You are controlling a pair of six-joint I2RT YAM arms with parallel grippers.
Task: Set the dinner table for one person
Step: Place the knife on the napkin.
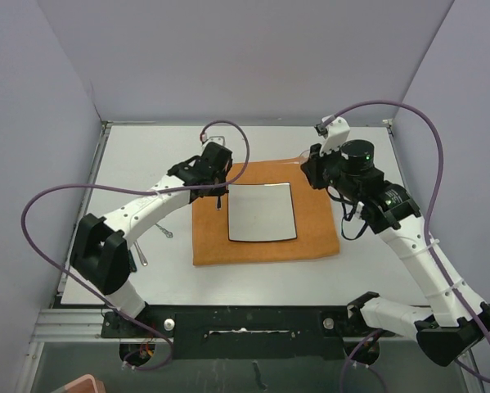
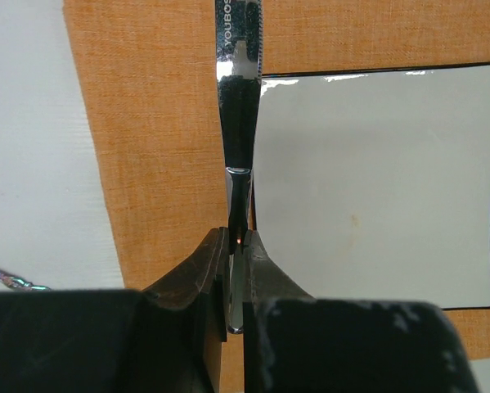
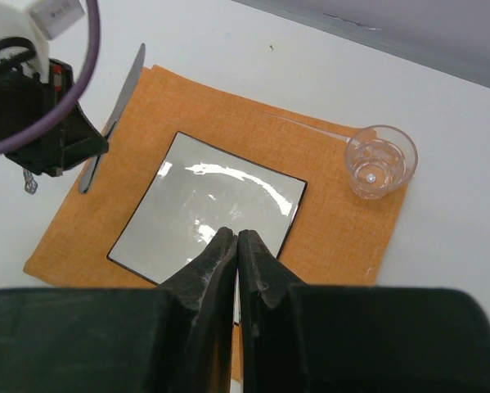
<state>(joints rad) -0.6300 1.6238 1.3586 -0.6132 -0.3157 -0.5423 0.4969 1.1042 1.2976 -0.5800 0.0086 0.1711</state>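
Note:
The dinner table (image 1: 142,155) is a white top carrying an orange cloth mat (image 1: 208,241). A square white plate (image 1: 262,211) lies in the mat's middle. My left gripper (image 1: 218,196) hangs at the plate's left edge, shut on the handle of a shiny knife (image 2: 238,123). The blade points away from the jaws over the mat (image 2: 155,139), just beside the plate (image 2: 375,180). My right gripper (image 3: 237,235) is shut with nothing in it, above the far right corner of the plate (image 3: 212,205). A clear glass (image 3: 381,161) stands on the mat's far right corner.
Two more pieces of cutlery (image 1: 164,232) (image 1: 141,255) lie on the bare table left of the mat, near the left arm. Grey walls close in the table at the back and both sides. Purple cables loop above both arms.

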